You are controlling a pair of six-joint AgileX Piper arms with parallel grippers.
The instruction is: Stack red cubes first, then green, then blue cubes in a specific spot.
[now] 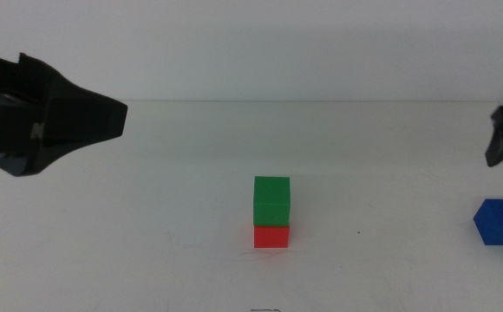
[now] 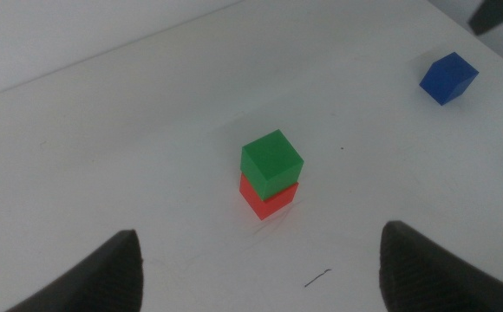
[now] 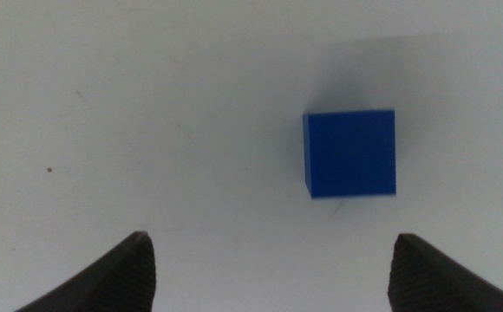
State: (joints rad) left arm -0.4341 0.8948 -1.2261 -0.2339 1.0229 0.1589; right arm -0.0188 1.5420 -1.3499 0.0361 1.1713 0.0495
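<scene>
With the small matte green cube (image 1: 271, 201) already atop the red cube (image 1: 271, 237) mid-table, you bring the part-open, empty right gripper (image 3: 269, 260) down around the deep-blue cube (image 3: 350, 152) at far right, while the left gripper (image 2: 256, 264), open and empty, waits left

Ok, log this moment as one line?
stack: green cube on red cube | blue cube on table, apart | right gripper open above blue | left gripper open, holding nothing

White table (image 1: 147, 225): red cube (image 1: 271, 237), blue cube (image 1: 500, 222).
</scene>
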